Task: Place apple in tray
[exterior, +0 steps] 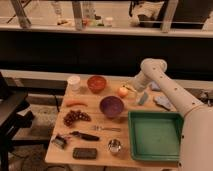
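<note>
The apple (123,91), small, yellow-orange with a reddish blush, sits on the wooden table toward its back, right of the red-orange bowl. My gripper (132,88) hangs at the end of the white arm, just right of the apple and close to it; I cannot tell whether it touches the fruit. The green rectangular tray (132,131) lies at the table's front right, with nothing in it that I can see.
A purple bowl (111,106) stands in front of the apple, left of the tray. A red-orange bowl (96,83), white cup (74,81), carrot (76,104), grapes (75,117), utensils (84,135), metal cup (114,146), dark block (84,153) and blue items (143,98) lie around.
</note>
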